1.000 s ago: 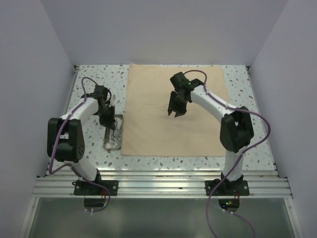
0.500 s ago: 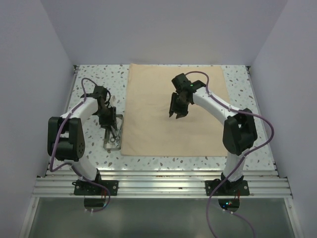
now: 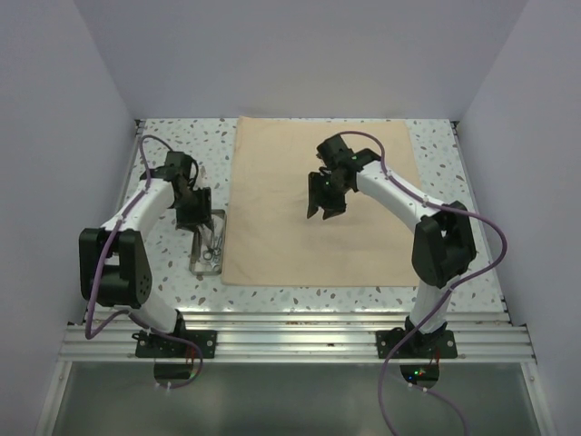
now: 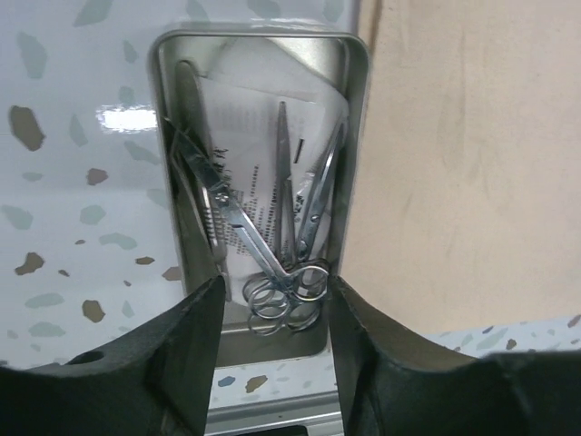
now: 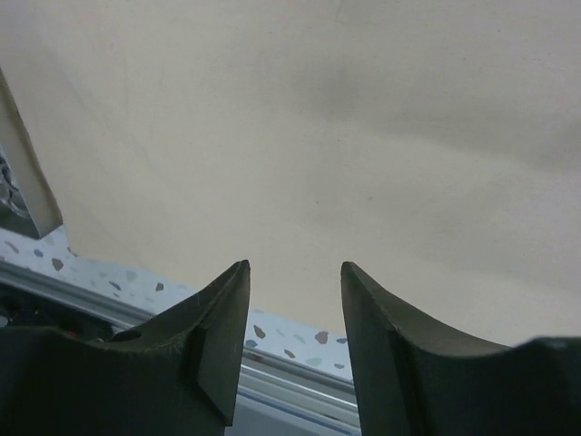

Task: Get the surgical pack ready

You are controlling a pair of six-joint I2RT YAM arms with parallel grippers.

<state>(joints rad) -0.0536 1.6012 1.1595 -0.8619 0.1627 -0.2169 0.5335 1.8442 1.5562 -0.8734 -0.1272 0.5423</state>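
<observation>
Hidden: from above, the left gripper covers part of the steel tray; we can still make out some of its contents.
Left wrist view: scissor-like instruments lie in the tray, beside the beige cloth.
Cloth: flat on the table.
Grippers: left spread, empty; right gripper spread, empty, over the cloth.

Soft, even light falls from above. The top view is bright and clear, with only faint shadows on the cloth. In the left wrist view a white glare spot shines on the desk beside the tray, and the steel tools gleam. The dark left claw and right claw look a bit blurry up close.
</observation>
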